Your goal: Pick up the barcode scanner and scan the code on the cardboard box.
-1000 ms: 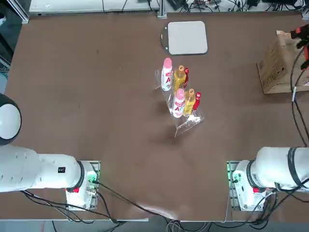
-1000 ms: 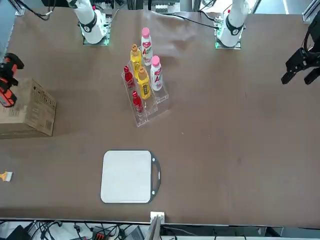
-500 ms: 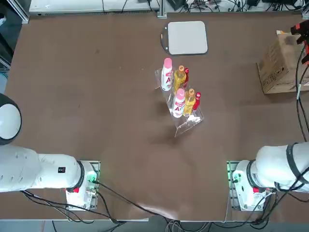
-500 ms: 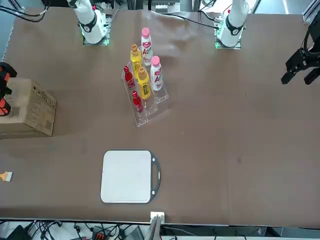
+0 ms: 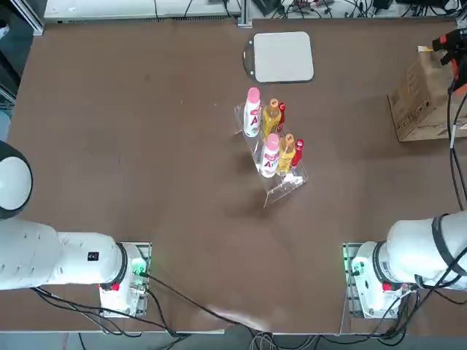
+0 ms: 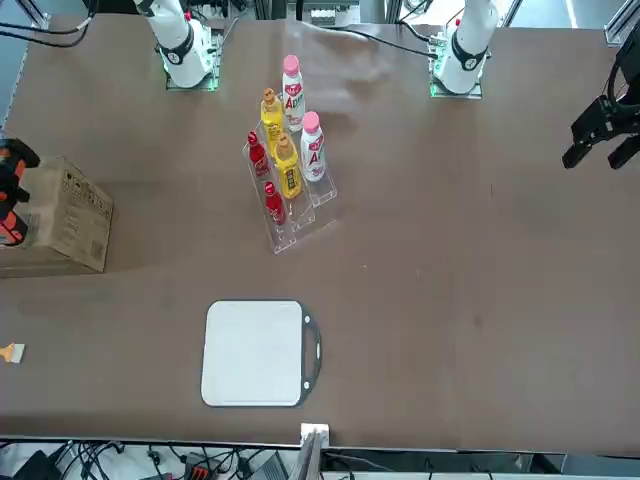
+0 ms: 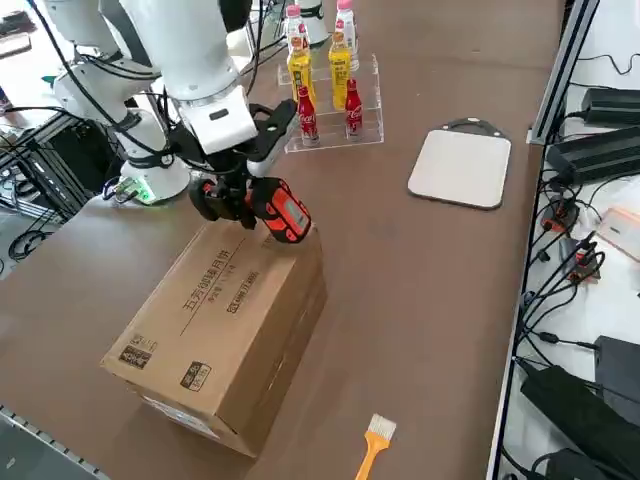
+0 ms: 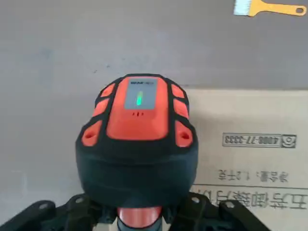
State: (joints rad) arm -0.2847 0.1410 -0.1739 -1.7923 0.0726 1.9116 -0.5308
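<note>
I see the big brown table (image 7: 420, 290) first. It spreads out under my right gripper (image 7: 232, 196) on every side.

Next is the cardboard box (image 7: 225, 330). It sits right below my gripper. Its flat top has dark print and small labels on it. One top edge of the box is just under the thing I hold. In the wrist view the box (image 8: 250, 144) fills the space off to one side, behind the scanner's head.

Far from my gripper lies a flat grey pad (image 7: 460, 168). It lies on the table, well apart from the box.

A clear rack (image 7: 335, 125) stands away from my gripper too, back toward my arm's base. It holds small bottles (image 7: 300, 65), some yellow and some red, standing up.

My gripper is pinching the barcode scanner (image 7: 272, 208). The fingers are pressed tight on its handle. The scanner is black with orange-red on it. Its head tips down at the box top and sits just above the box edge. I cannot tell if it touches. In the wrist view a little green light glows on the scanner (image 8: 138, 139).

A small yellow brush (image 7: 372, 445) lies on the table past the box, away from my gripper.
</note>
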